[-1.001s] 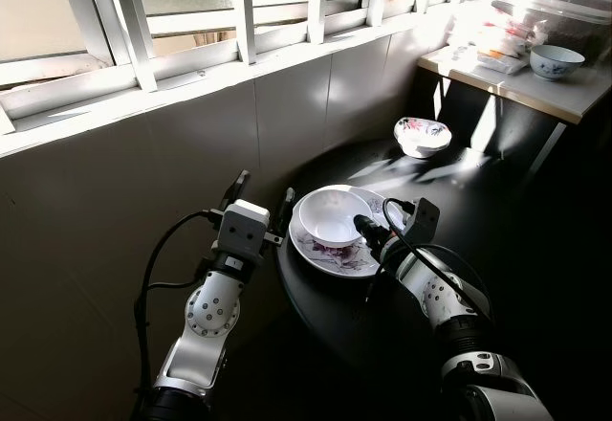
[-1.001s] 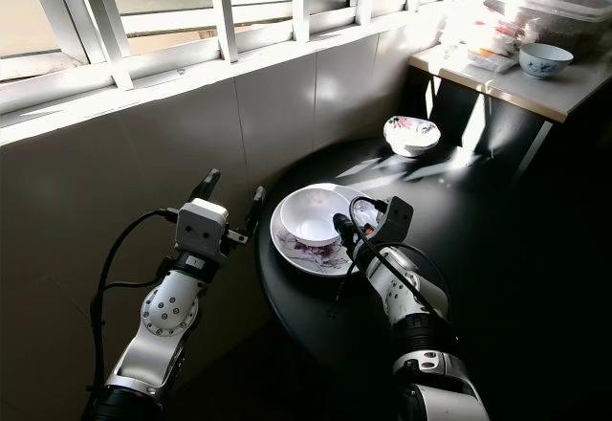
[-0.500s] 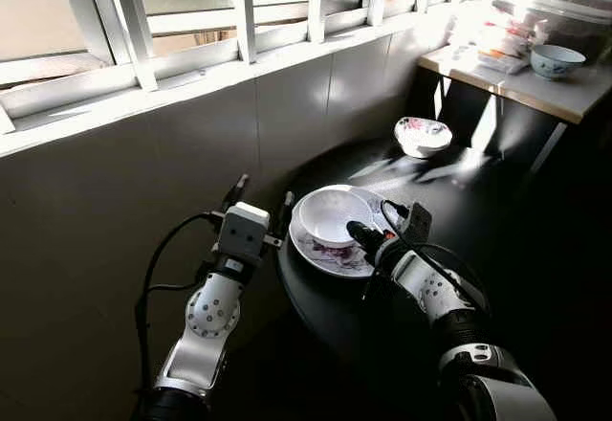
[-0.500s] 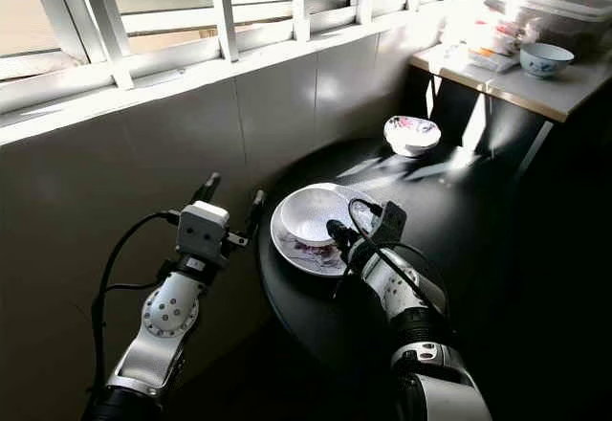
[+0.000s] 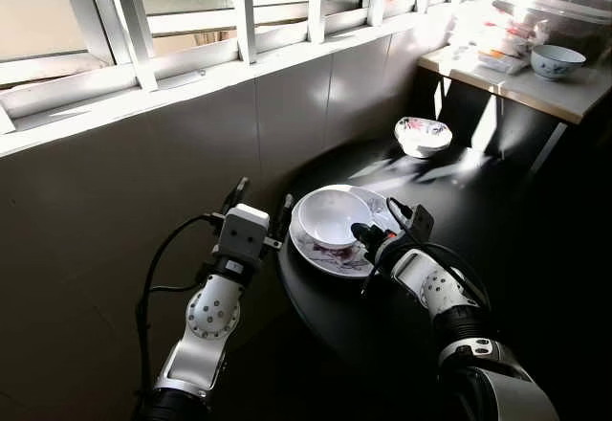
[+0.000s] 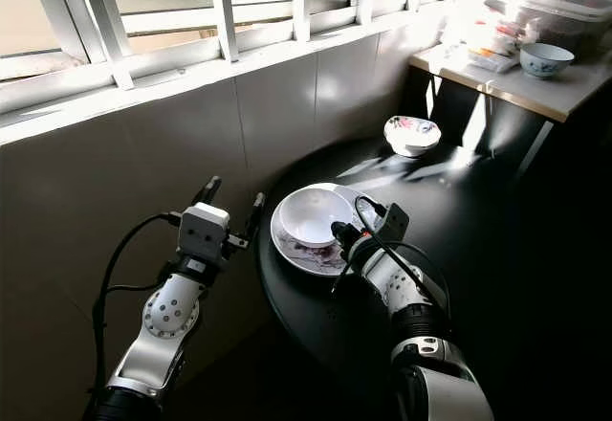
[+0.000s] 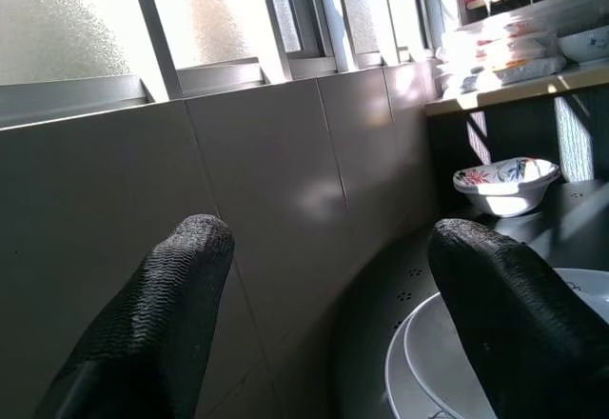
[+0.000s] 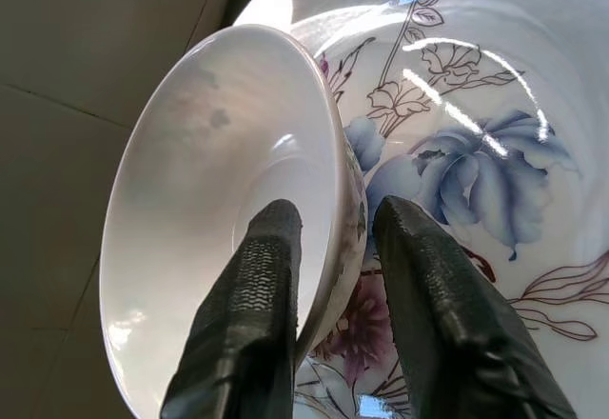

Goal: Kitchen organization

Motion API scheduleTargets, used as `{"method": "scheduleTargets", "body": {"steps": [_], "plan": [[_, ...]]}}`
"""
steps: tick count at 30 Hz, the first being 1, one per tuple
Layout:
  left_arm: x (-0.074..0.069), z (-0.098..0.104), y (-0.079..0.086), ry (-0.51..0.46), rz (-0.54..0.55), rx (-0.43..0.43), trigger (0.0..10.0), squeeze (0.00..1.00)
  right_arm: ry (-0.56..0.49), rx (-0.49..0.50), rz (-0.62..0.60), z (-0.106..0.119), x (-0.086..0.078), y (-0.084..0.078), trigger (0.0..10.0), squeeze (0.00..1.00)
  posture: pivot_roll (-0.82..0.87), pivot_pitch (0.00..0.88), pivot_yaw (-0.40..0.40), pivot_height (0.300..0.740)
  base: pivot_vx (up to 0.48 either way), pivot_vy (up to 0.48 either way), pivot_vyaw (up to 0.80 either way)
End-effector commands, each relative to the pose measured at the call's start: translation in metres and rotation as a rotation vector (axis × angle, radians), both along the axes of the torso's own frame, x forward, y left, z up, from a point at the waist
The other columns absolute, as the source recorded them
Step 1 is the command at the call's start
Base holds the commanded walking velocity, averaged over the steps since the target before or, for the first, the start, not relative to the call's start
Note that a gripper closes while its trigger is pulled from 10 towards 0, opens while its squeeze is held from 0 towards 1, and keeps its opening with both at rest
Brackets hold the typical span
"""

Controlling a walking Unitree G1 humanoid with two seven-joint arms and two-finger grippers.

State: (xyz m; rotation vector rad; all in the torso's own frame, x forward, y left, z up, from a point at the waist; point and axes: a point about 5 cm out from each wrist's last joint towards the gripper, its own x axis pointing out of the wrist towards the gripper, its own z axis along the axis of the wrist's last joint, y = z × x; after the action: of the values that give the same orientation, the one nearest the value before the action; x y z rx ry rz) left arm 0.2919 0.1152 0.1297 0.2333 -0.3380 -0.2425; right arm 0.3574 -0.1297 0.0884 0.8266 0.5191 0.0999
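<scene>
A white bowl (image 5: 330,218) sits on a floral plate (image 5: 320,254) near the left edge of a dark round table (image 5: 497,212). My right gripper (image 5: 364,234) is at the bowl's near right rim. In the right wrist view, one finger (image 8: 257,286) is inside the bowl (image 8: 200,181) and the other finger (image 8: 428,286) is outside, over the plate (image 8: 476,152), with the rim loosely between them. My left gripper (image 5: 260,201) hovers open just off the table's left edge, beside the plate, with nothing between its fingers (image 7: 152,324).
A small floral bowl (image 5: 423,136) stands farther back on the table. A pale counter (image 5: 535,91) at the back right carries a blue-and-white bowl (image 5: 557,59) and a clear plastic container (image 5: 555,10). A tiled wall (image 5: 143,182) and barred window run along the left.
My right forearm has drawn in and shifted slightly at the bowl's rim. The bowl, plate and left arm stay about where they were.
</scene>
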Motion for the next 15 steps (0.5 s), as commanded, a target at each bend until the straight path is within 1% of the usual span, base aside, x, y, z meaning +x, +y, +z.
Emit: {"method": "scheduleTargets", "body": {"steps": [1, 12, 15], "plan": [[0.0009, -0.0031, -0.0009, 0.020, 0.000, 0.015, 10.0, 0.00, 0.031, 0.043, -0.020, -0.0002, 0.0011, 0.0017, 0.0, 0.00, 0.09, 0.000, -0.029, 0.740, 0.000, 0.000, 0.00], [0.0010, -0.0049, -0.0003, 0.026, 0.001, 0.020, 10.0, 0.00, 0.021, 0.064, -0.064, 0.0020, 0.0029, -0.0002, 0.0, 0.00, 0.09, 0.000, -0.028, 0.740, 0.000, 0.000, 0.00], [0.0009, -0.0053, -0.0003, 0.026, 0.000, 0.022, 10.0, 0.00, -0.006, 0.073, -0.103, 0.0058, 0.0043, -0.0023, 0.0, 0.00, 0.09, 0.000, -0.027, 0.740, 0.000, 0.000, 0.00]]}}
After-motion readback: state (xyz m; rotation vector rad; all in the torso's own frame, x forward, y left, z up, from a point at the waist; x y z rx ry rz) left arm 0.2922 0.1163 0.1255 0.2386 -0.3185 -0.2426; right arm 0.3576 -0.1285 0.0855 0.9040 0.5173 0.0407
